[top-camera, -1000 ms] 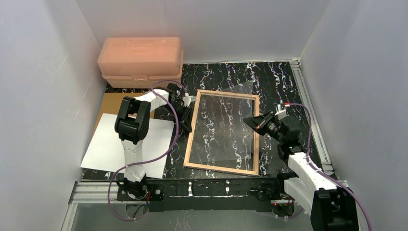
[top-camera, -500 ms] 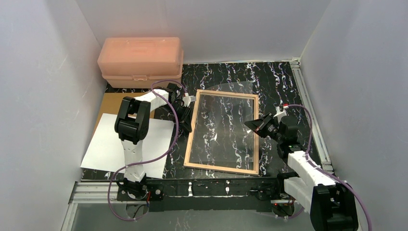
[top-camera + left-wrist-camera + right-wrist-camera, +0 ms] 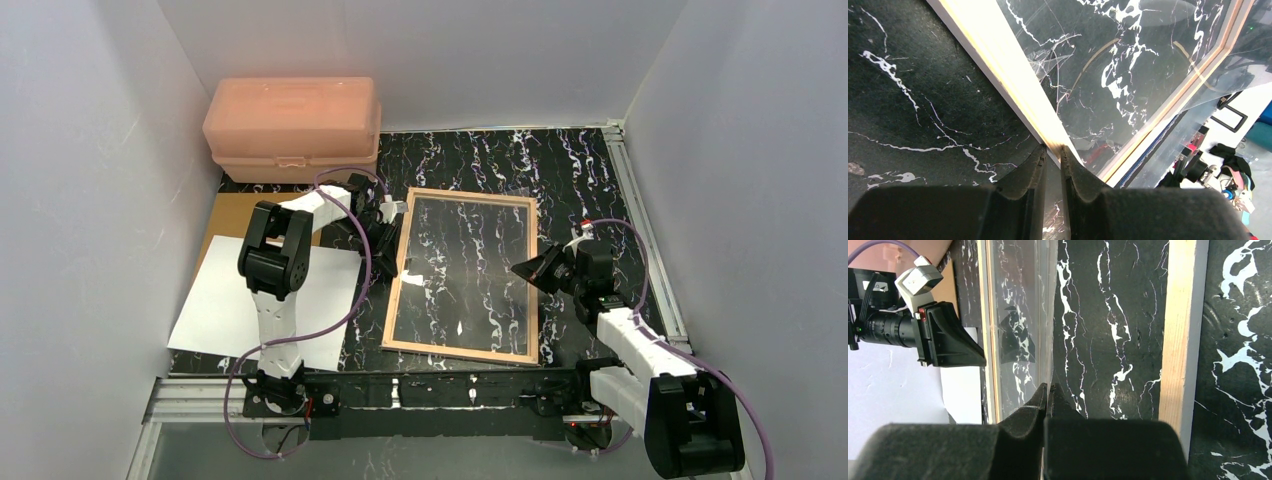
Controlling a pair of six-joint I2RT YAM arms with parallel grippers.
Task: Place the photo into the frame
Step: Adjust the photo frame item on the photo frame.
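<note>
The frame is pinched at its left rail between the jaws of the left gripper; the edge of the clear pane is nipped between the almost closed jaws of the right gripper. The photo is laid white side up, well outside the left jaws.

Frame rim was tan wood; table black, white veining; box upper left pink; photo back white.
</note>
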